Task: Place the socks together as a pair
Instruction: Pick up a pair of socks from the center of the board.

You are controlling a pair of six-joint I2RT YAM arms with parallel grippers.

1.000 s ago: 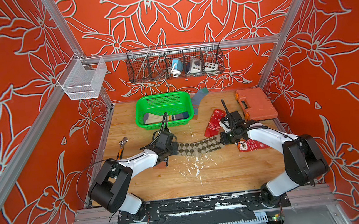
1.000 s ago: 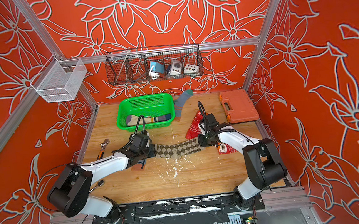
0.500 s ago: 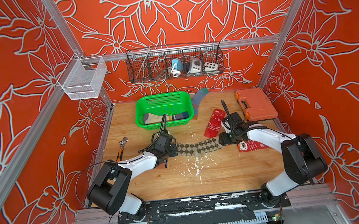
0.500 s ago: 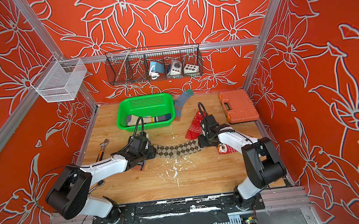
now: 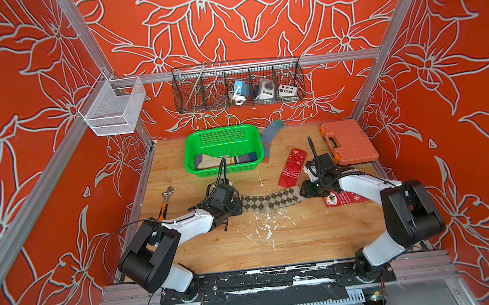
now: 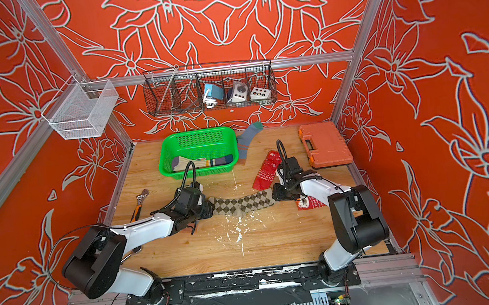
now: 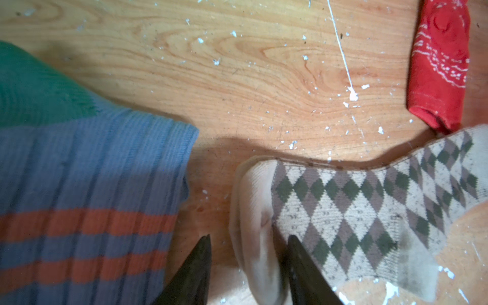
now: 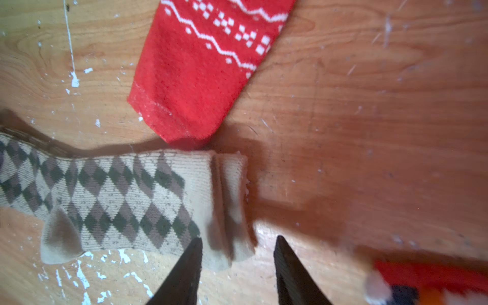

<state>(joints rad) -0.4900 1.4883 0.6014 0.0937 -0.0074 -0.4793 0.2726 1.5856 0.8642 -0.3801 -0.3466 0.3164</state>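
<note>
- Scuffed wooden tabletop (image 5: 292, 241), flecked white, in the lower centre; red flowered walls (image 5: 29, 89) all round.
- Argyle sock (image 5: 268, 201) flat across mid-frame, between both arms.
- Left gripper (image 7: 248, 237): fingers apart, straddling the toe.
- Right gripper (image 8: 239, 239): fingers apart, astride the cuff.
- Green basket (image 5: 190, 146) at upper centre, orange case (image 5: 349, 145) to its right.

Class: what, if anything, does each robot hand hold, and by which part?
Nothing is held. The left hand stands open astride the toe of the argyle sock, the right hand open astride its cuff.
</note>
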